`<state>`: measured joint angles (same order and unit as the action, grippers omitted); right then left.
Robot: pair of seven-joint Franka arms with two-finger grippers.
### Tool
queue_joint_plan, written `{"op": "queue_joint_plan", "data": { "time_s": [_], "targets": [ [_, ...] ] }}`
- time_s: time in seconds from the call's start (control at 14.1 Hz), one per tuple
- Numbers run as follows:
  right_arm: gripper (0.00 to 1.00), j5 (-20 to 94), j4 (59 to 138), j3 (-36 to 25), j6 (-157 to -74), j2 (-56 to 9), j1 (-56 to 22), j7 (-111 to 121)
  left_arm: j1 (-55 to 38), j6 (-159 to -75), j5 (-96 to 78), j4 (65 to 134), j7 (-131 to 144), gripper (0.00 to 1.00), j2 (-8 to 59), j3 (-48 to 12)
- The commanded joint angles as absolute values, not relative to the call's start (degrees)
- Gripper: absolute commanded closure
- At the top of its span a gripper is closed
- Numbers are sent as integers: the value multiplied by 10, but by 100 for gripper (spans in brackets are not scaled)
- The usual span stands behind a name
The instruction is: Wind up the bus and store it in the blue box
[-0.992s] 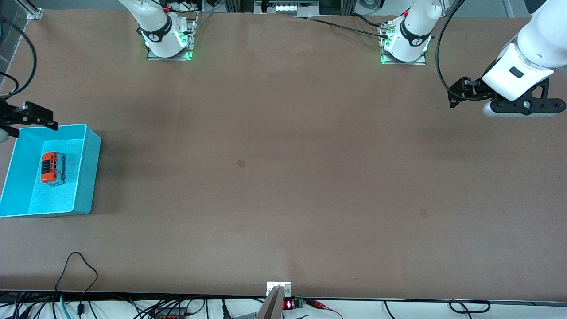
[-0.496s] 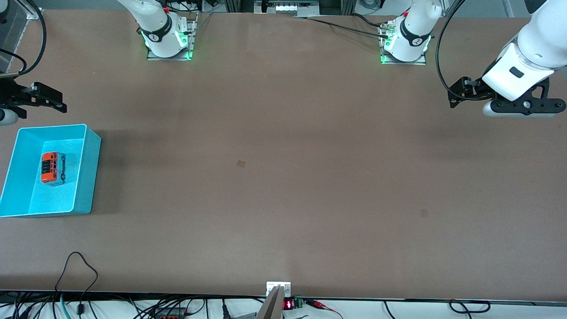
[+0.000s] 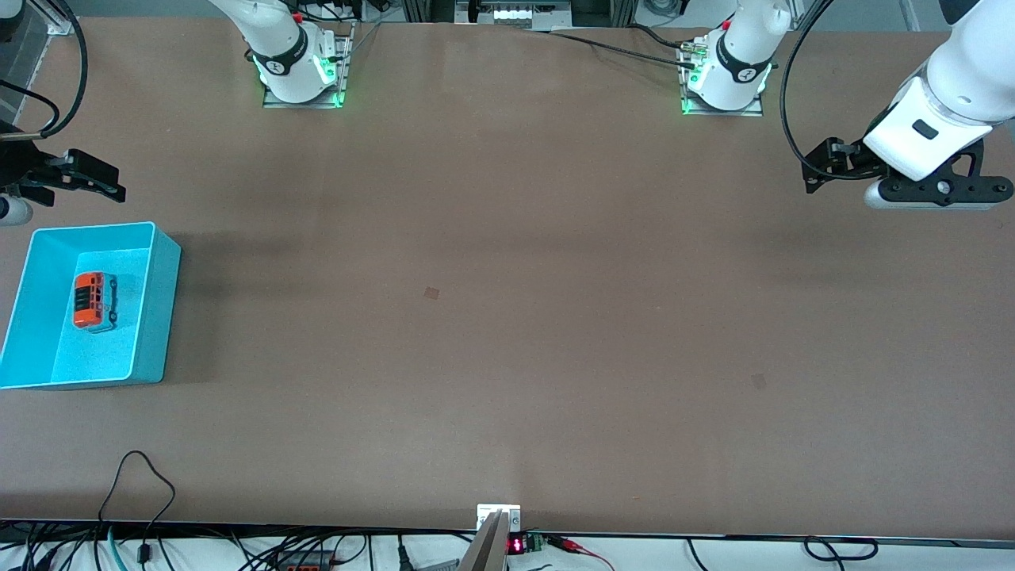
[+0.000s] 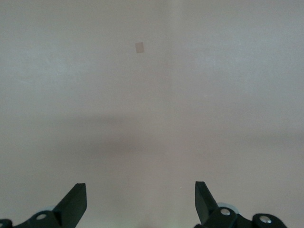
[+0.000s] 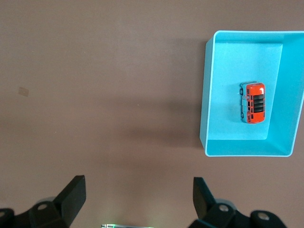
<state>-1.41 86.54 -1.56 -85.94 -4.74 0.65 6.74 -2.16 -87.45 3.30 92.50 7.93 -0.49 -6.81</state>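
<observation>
The bus [image 3: 93,300] is a small orange-red toy with dark roof panels. It stands on the floor of the blue box [image 3: 163,317], at the right arm's end of the table. In the right wrist view the bus [image 5: 253,102] sits inside the blue box [image 5: 205,118], apart from its walls. My right gripper [image 3: 17,194] hangs open and empty over bare table beside the box, on the side toward the robots' bases; its jaws [image 5: 138,195] are wide apart. My left gripper [image 3: 936,190] waits open and empty over the left arm's end of the table; it also shows in the left wrist view [image 4: 141,199].
Two small darker patches mark the brown table [image 3: 430,293] [image 3: 759,381]; one shows in the left wrist view [image 4: 139,47]. Both arm bases [image 3: 301,75] [image 3: 725,79] stand along the table's edge farthest from the front camera. Cables [image 3: 143,476] trail along the nearest edge.
My right gripper has moved off the blue box's rim, toward the robots' bases, to over bare table. The bus, the box and the left arm have not moved.
</observation>
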Motion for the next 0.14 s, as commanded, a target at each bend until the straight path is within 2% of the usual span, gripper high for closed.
{"op": "queue_joint_plan", "data": {
  "time_s": [0.0, 0.07],
  "targets": [
    [0, -19, 880, -21, -858, -32, -2, 53, -20, -863, 28, 914, 84, 0, -5, -69],
    [0, -19, 881, -22, -857, -32, -2, 51, -20, -863, 28, 914, 84, 0, -5, -69]
  ]
}}
